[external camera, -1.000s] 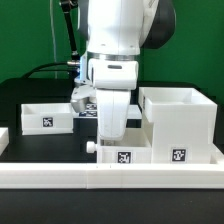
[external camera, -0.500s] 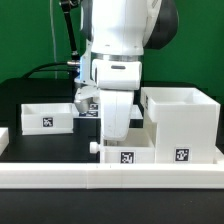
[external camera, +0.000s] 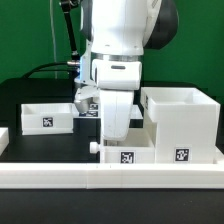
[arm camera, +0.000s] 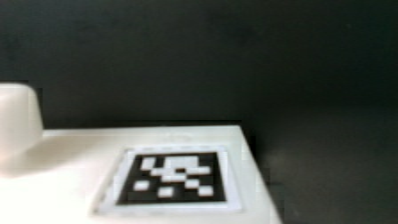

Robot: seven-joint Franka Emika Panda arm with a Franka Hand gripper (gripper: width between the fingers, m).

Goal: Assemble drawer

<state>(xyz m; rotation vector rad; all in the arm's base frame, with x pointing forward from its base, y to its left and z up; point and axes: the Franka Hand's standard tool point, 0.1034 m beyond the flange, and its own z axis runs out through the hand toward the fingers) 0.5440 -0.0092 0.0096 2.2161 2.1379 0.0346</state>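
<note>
Black bench (external camera: 40, 140), drawer bits spread out: casing (external camera: 180, 125) on the exterior view's right, one tray (external camera: 135, 153) just beside it under my arm (external camera: 115, 60), other tray (external camera: 45, 116) well apart. Probably light, stiff, slick plastic, so pinch a thin wall. My claw's hidden, can't tell its opening. Front's hemmed by the border rail (external camera: 110, 180).

Bare table (external camera: 55, 146) between far tray (external camera: 45, 118) and near tray (external camera: 140, 152) (casing (external camera: 185, 125), rail (external camera: 110, 180) block elsewhere).

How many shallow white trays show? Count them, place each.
2. First tray: at the exterior view's left. Second tray: below the arm, beside the tall casing. The arm may hide more.
</note>
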